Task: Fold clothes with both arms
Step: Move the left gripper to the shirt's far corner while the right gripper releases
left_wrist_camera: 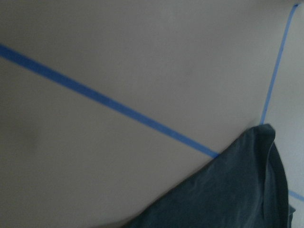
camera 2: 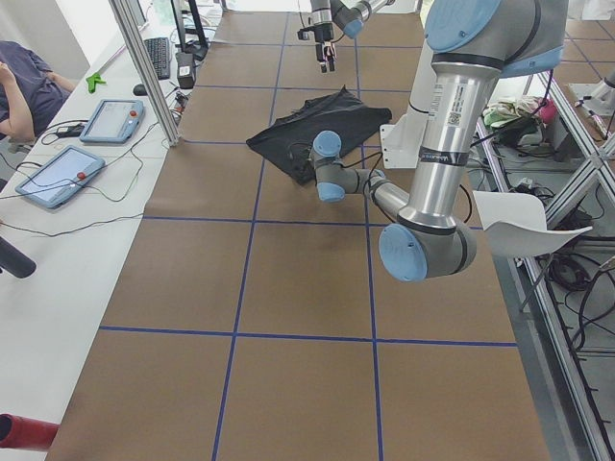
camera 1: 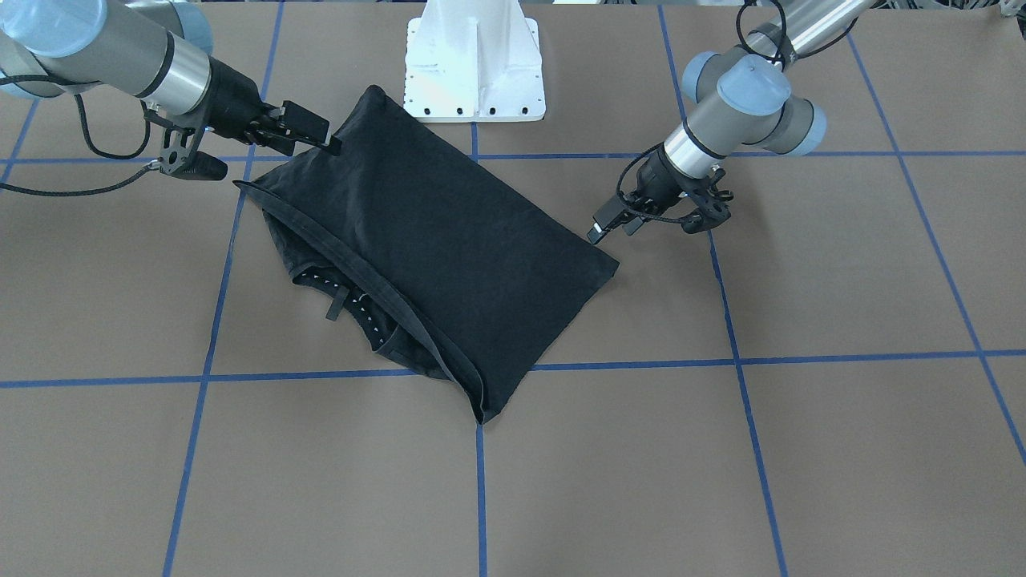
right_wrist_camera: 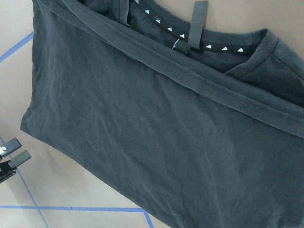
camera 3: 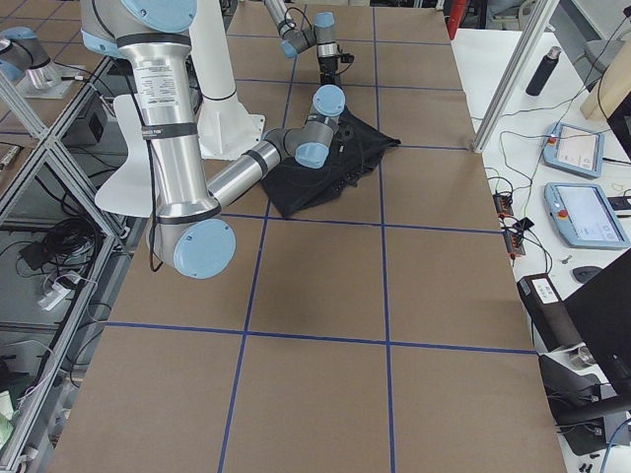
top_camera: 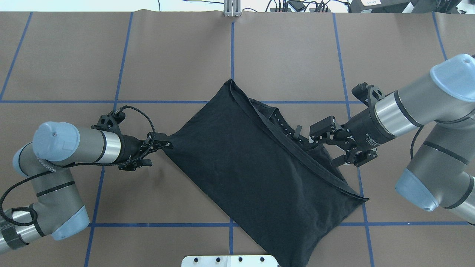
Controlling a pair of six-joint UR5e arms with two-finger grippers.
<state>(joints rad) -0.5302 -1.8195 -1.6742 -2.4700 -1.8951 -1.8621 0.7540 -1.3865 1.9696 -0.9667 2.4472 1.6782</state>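
The black T-shirt point(camera 1: 441, 240) lies folded in a slanted rectangle on the brown table, plain side up; its logo is hidden. The collar with its small white marks point(right_wrist_camera: 209, 46) peeks out from under the folded edge. My left gripper point(camera 1: 613, 228) is open and empty, just off the shirt's pointed corner point(top_camera: 174, 139). Its wrist view shows only another corner, no fingers. My right gripper point(top_camera: 321, 139) is open and empty, hovering at the collar side of the shirt point(top_camera: 252, 167). Its fingertips point(right_wrist_camera: 12, 142) show bare beside the cloth.
The white pedestal base point(camera 1: 474, 72) stands right behind the shirt's near end. Blue tape lines point(camera 1: 737, 361) divide the brown table into squares. An operator's side table with tablets point(camera 2: 58, 173) runs along the far edge.
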